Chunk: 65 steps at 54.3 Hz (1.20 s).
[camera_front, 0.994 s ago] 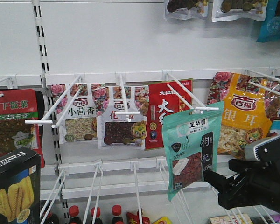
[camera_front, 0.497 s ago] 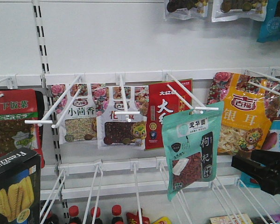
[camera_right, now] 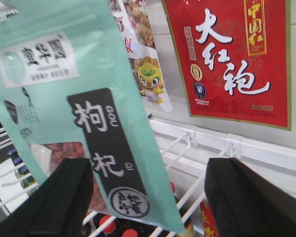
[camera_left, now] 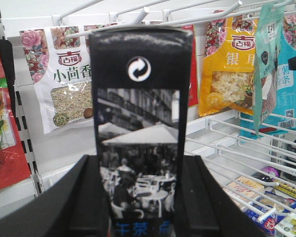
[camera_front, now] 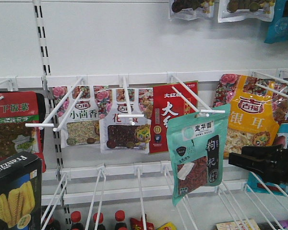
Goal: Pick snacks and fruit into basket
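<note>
The teal pouch (camera_front: 198,155) hangs from the tip of a white peg hook (camera_front: 194,101), in front of a red pouch (camera_front: 169,115) lettered 大红袍. Its black label reads 枸杞 in white. The white label above it and the round stamp below carry print too small to read surely. The right gripper (camera_right: 148,165) is wide open. The pouch's lower part lies between its fingers, close to the left one, and nothing is clamped. In the front view the rear of that gripper is cut off by the right edge.

The left gripper (camera_left: 140,168) is closed on the black box (camera_left: 138,123), with a finger pressed to each side. The box end shows a swirl symbol and a black-and-white café street photo. The blue characters at its foot are cut off. In the front view the box sits at lower left, with "Franzzi" upside down above yellow wafer rolls.

Behind, a white pouch (camera_front: 81,117) reads 小茴香 and a yellow pouch (camera_front: 247,122) reads 银耳.
</note>
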Motion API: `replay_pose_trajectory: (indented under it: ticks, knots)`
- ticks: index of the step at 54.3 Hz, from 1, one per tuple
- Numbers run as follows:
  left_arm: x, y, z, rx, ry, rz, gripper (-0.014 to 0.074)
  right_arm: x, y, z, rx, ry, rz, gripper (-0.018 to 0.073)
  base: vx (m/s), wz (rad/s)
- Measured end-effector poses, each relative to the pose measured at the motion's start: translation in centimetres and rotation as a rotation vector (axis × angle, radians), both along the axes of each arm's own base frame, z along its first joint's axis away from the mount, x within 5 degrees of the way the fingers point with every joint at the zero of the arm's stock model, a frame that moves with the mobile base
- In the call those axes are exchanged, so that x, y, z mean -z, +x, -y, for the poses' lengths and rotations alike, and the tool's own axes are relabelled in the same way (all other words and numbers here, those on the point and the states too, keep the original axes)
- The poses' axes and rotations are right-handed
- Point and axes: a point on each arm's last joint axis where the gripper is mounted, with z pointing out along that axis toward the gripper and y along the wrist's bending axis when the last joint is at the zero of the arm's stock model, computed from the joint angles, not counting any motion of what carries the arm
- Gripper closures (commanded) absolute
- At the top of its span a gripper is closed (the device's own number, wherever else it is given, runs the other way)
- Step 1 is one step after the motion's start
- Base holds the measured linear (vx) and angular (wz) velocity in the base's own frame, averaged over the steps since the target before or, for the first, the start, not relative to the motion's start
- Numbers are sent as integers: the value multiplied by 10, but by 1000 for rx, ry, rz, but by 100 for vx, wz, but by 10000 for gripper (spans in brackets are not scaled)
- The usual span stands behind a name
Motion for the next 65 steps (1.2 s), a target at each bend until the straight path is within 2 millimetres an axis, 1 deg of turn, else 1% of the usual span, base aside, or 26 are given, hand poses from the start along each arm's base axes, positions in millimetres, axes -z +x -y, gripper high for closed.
replay_pose_trajectory:
  ticks: [15, 25, 31, 32, 37, 47, 65]
  knots:
    - [0, 0, 0, 0, 0, 0, 594, 3, 21, 6, -34, 1, -6, 17, 0, 0]
    - [0, 0, 0, 0, 0, 0, 594, 11, 34, 9, -46, -7, -41, 17, 0, 0]
    - [0, 0, 0, 0, 0, 0, 594, 12, 39, 3, -69, -14, -47, 17, 0, 0]
    - [0, 0, 0, 0, 0, 0, 594, 10, 41, -20, -145, -38, -37, 17, 0, 0]
    - [0, 0, 0, 0, 0, 0, 594, 8, 41, -29, -175, -51, -28, 17, 0, 0]
    - [0, 0, 0, 0, 0, 0, 594, 6, 41, -36, -199, -63, -21, 17, 0, 0]
    - [0, 0, 0, 0, 0, 0, 594, 7, 41, -36, -205, -76, -25, 17, 0, 0]
